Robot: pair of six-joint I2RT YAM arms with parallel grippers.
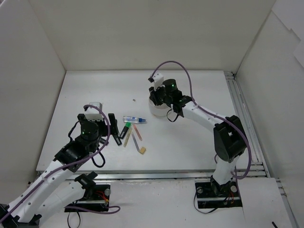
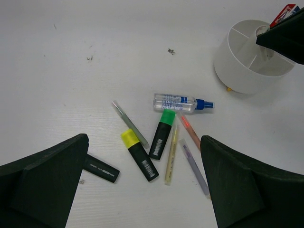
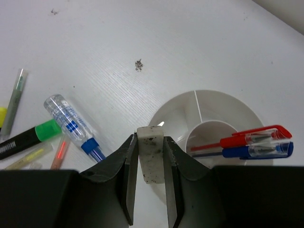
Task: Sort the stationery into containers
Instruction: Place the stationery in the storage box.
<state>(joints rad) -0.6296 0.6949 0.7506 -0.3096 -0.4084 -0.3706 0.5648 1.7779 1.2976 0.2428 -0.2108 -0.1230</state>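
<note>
White tabletop (image 1: pixel 190 142); right gripper (image 3: pixel 149 142) pinches a beige eraser (image 3: pixel 151 164) at the rim of the tub (image 3: pixel 213 93), and should centre over an open compartment before releasing; left gripper (image 2: pixel 145 142) hangs spread.

Table (image 1: pixel 180 147), read from the top camera. Back, right of centre: tub (image 2: pixel 237 71), two pens (image 3: pixel 247 147) lying across its middle cup. Left of it, nearer me: tube (image 2: pixel 178 102), two highlighters (image 2: pixel 161 134) side by side just before it, thin pens (image 2: pixel 190 131) flanking them. Further left, apart: a third highlighter (image 2: pixel 100 168). Nearest me: an eraser (image 1: pixel 142 150). I log a second eraser (image 3: pixel 151 154) held in the right gripper (image 3: pixel 150 142) above the tub, seemingly over its rim.
</note>
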